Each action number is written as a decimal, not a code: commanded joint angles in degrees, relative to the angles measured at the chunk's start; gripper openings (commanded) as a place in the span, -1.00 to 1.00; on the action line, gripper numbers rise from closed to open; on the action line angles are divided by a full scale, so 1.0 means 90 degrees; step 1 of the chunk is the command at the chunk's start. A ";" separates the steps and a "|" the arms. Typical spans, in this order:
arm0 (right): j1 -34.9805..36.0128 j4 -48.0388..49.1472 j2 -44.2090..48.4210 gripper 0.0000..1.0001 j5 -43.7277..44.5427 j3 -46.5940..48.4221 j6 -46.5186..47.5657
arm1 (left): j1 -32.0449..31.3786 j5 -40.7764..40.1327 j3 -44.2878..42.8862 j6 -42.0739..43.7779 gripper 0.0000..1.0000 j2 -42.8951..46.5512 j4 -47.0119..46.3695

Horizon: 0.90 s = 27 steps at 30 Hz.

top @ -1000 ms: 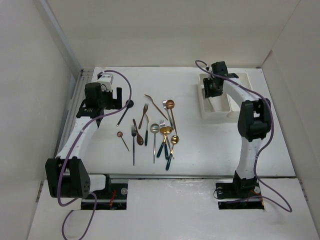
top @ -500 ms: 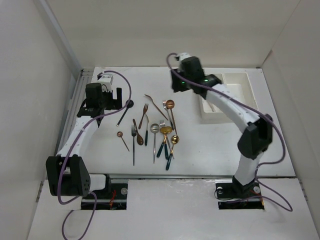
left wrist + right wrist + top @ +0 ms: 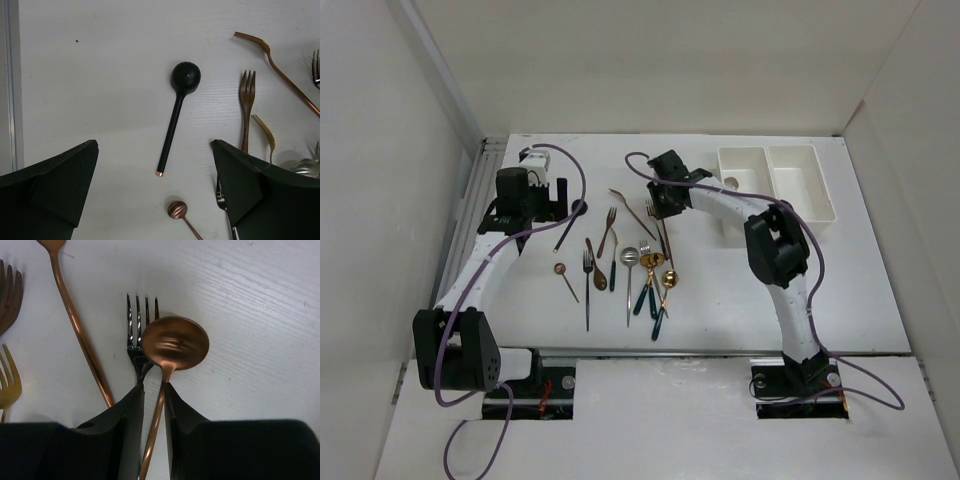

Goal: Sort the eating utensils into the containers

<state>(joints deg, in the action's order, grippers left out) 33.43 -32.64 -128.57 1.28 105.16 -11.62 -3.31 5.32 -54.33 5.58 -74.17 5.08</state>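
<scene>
Copper spoon (image 3: 175, 342): its handle sits between the right end effector (image 3: 153, 386), jaws near together (clamped or not, I cannot tell); lift straight, leaving the dark fork (image 3: 135, 347) underneath.

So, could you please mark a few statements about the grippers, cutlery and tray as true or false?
1. The left gripper hangs wide open over the black spoon. True.
2. The copper spoon lies clear of every fork. False: its bowl overlaps a dark fork.
3. The right gripper has a finger on either side of the copper spoon's handle. True.
4. The white tray sits at the table's far right. True.
5. The black spoon lies in the white tray. False: it lies on the table.
</scene>
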 commanded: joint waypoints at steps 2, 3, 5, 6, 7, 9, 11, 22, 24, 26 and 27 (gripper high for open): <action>0.0153 0.0229 0.0535 -0.44 0.0306 -0.0307 -0.0145 | -0.0013 -0.0035 0.0030 -0.0064 1.00 0.0116 -0.0067; 0.0153 0.0287 0.0536 -0.44 0.0307 -0.0482 -0.0145 | -0.0013 -0.0035 0.0030 -0.0064 1.00 0.0116 -0.0067; 0.0153 0.0287 0.0692 -0.44 0.0453 -0.0542 -0.0271 | -0.0013 -0.0035 0.0030 -0.0064 1.00 0.0116 -0.0067; 0.0153 0.0287 0.0692 -0.44 0.0589 -0.0610 -0.0272 | -0.0013 -0.0035 0.0088 -0.0064 1.00 0.0116 -0.0067; 0.0153 0.0220 0.0692 -0.44 0.0590 -0.0611 -0.0272 | -0.0013 -0.0035 0.0089 -0.0064 1.00 0.0116 -0.0067; 0.0153 0.0102 0.0624 -0.47 0.0765 -0.0553 -0.0398 | -0.0013 -0.0035 0.0089 -0.0064 1.00 0.0116 -0.0067; 0.0153 0.0102 0.0624 -0.48 0.0825 -0.0552 -0.0399 | -0.0013 -0.0035 0.0089 -0.0064 1.00 0.0116 -0.0009; 0.0094 0.0072 0.0009 -0.48 0.0581 -0.0435 -0.0340 | -0.0013 -0.0035 0.0147 -0.0005 1.00 0.0116 -0.0008; 0.0094 0.0005 0.0009 -0.45 0.0581 -0.0435 -0.0340 | -0.0013 -0.0093 0.0147 -0.0005 1.00 0.0116 -0.0008; 0.0094 -0.0064 -0.0137 -0.45 0.0581 -0.0435 -0.0272 | -0.0013 -0.0093 0.0147 -0.0005 1.00 0.0116 -0.0008; 0.0094 -0.0064 -0.0138 -0.47 0.0581 -0.0377 -0.0272 | -0.0013 -0.0093 0.0147 -0.0005 1.00 0.0116 -0.0008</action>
<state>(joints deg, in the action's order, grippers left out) 34.41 -31.99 -127.48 6.24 100.38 -13.93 -3.31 4.99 -53.23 5.52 -74.17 5.61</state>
